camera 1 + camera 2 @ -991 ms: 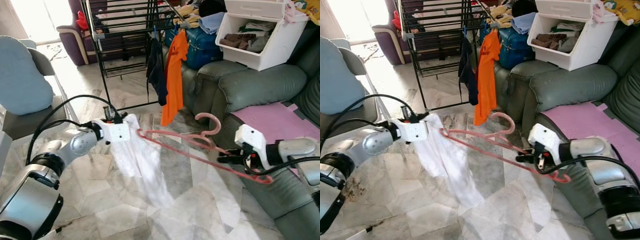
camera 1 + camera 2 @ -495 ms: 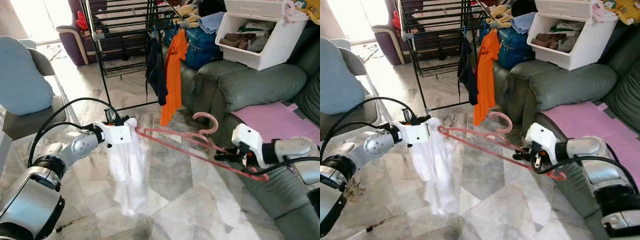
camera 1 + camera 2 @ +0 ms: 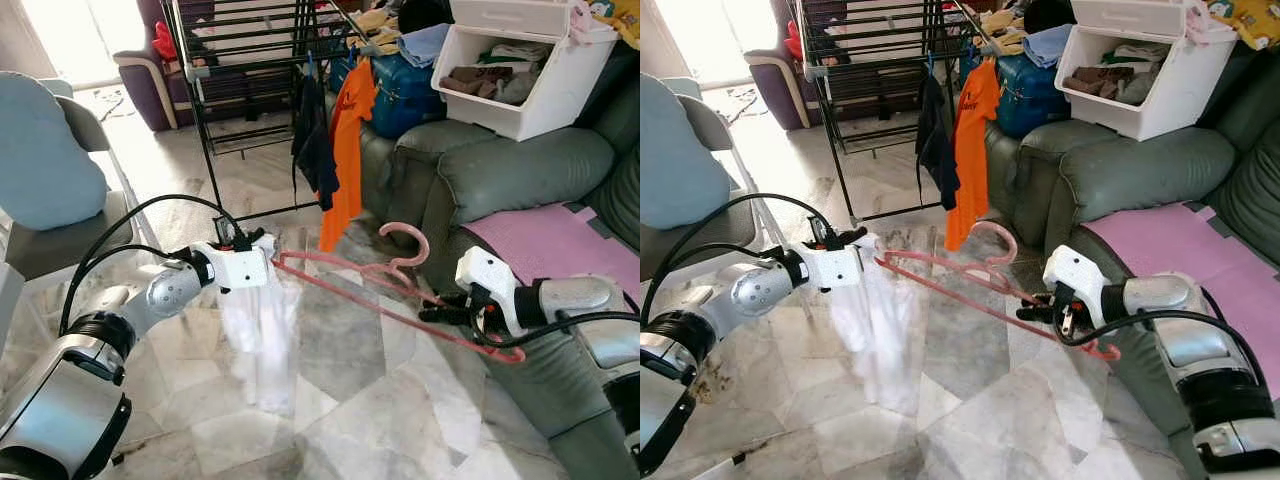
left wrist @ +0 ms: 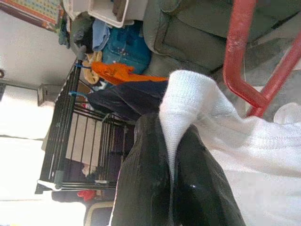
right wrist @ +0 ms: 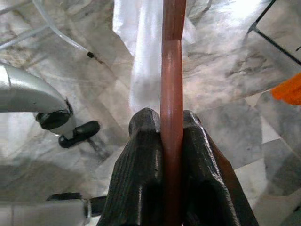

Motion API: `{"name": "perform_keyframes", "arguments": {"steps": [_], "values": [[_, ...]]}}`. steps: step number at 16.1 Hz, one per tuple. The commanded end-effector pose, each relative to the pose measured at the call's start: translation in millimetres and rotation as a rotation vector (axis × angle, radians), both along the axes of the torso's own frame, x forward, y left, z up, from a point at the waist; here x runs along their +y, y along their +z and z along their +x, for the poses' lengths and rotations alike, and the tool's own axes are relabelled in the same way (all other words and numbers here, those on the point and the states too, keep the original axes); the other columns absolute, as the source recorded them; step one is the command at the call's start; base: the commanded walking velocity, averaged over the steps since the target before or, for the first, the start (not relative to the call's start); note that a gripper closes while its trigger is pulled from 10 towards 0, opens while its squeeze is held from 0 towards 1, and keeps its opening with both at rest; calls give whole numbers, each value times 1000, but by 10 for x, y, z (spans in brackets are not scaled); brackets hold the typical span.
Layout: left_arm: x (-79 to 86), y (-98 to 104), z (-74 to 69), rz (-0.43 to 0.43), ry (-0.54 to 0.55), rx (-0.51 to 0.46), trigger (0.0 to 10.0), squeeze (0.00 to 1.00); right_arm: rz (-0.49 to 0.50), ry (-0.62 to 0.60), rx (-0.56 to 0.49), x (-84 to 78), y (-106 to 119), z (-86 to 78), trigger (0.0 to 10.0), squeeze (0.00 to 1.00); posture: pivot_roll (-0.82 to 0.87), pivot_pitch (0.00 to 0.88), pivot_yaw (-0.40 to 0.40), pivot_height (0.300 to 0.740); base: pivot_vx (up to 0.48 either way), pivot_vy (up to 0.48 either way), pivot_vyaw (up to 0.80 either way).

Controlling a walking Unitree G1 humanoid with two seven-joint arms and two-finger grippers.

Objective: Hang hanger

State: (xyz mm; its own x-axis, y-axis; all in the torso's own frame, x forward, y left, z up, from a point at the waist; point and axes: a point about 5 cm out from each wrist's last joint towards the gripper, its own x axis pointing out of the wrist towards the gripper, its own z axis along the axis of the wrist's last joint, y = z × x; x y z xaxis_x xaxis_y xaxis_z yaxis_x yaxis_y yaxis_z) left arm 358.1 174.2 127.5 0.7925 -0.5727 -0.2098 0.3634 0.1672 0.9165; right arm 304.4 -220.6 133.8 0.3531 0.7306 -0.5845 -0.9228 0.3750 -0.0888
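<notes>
A pink plastic hanger point(image 3: 385, 290) is held level above the marble floor between my two arms. My right gripper point(image 3: 438, 310) is shut on the hanger's upper bar; in the right wrist view the fingers point(image 5: 143, 179) clamp the bar point(image 5: 172, 94). My left gripper point(image 3: 268, 250) is shut on the collar of a white garment point(image 3: 260, 330) that hangs limp toward the floor, right at the hanger's left end. In the left wrist view the white cloth point(image 4: 197, 103) sits pinched between the fingers point(image 4: 146, 179), beside the red hanger tip point(image 4: 244, 61).
A black drying rack point(image 3: 250, 80) stands behind, with an orange shirt point(image 3: 348, 150) and a dark garment point(image 3: 312, 140) hanging on it. A green sofa point(image 3: 500, 170) with a white storage bin point(image 3: 520, 70) is on the right. A grey chair point(image 3: 50, 170) stands at the left.
The white garment has swung in and now hangs straight down under my left gripper instead of spreading to the right. The hanger and my right gripper have shifted slightly left.
</notes>
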Motion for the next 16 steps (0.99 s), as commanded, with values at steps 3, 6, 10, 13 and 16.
{"name": "perform_keyframes", "arguments": {"steps": [3, 6, 10, 13, 16], "values": [[-27, 172, 54, -17, -15, -92, 10000, 0, -1, 60, 43, 50, -29, -70, 10000, 0, -92, 0, 51, 740, 0, 0, 0], [-52, 254, 58, -61, -42, -99, 10000, 0, -33, 19, 51, 13, -122, -63, 10000, 0, -94, 0, 52, 740, 0, 0, 0], [-155, 341, 18, -124, -117, -116, 10000, 0, 105, -220, 47, 81, -224, 115, 10000, 0, -90, 0, 50, 740, 0, 0, 0], [-196, 519, 11, -234, -136, -165, 10000, 0, 209, -461, 178, 43, -432, 173, 10000, 0, -82, 0, 43, 740, 0, 0, 0], [-256, 508, -38, -284, -148, -168, 10000, 0, 291, -680, 244, 25, -516, 263, 10000, 0, -75, 0, 36, 740, 0, 0, 0]]}}
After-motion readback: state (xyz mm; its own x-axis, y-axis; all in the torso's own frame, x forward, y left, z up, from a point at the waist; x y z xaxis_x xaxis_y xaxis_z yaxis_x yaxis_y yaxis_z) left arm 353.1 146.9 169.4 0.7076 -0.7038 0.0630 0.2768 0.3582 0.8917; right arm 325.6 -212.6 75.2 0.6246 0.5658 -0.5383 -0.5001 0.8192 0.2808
